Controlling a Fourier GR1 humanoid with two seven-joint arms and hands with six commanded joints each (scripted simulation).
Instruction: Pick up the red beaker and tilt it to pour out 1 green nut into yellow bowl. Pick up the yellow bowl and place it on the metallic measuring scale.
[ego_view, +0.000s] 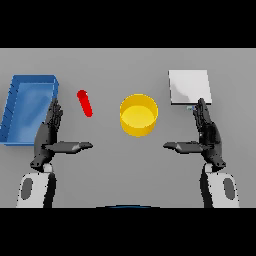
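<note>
A: How is the grey table (125, 165) lit?
B: Evenly and softly; only faint shadows are seen.
A: Any glare?
B: A pale sheen is shown on the square metallic scale (189, 86) at two o'clock; edges look soft throughout.

Both forearms were white with a dark grey oval panel on each. The left hand (47, 135) and right hand (207, 134) were dark grey, slender-fingered and segmented.
</note>
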